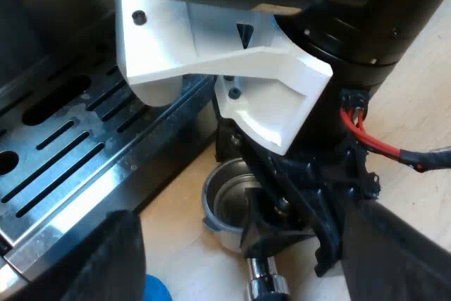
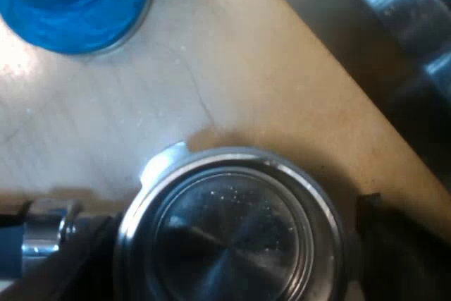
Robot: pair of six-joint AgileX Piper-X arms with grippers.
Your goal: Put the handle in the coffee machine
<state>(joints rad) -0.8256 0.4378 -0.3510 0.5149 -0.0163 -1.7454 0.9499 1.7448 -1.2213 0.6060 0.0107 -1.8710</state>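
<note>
Espresso machine (image 1: 42, 47): its slotted steel drip tray (image 1: 63, 153) is wet in spots, and its front edge runs just beside the holder. In the right wrist view, steel machine parts (image 2: 394, 5) sit near the basket rim.
Table (image 1: 430, 68): light wood, with a bare strip between the tray edge and the holder.
Right claw (image 1: 285, 237) hangs directly over the holder, covering the neck side. Can't tell whether it grips.
Left claw (image 1: 246, 273): fingers (image 1: 106, 259) spread wide, nothing between them, hovering above the holder and tray edge.
Metal holder (image 2: 229, 230) lies on the table at the machine's front, not locked in. The basket faces up, with a shiny inside, a few specks and a rim lug toward the tamper. A chrome neck (image 1: 264, 283) leads off the basket.
Blue tamper (image 2: 70, 5) stands on the table near the holder, apart from it.
</note>
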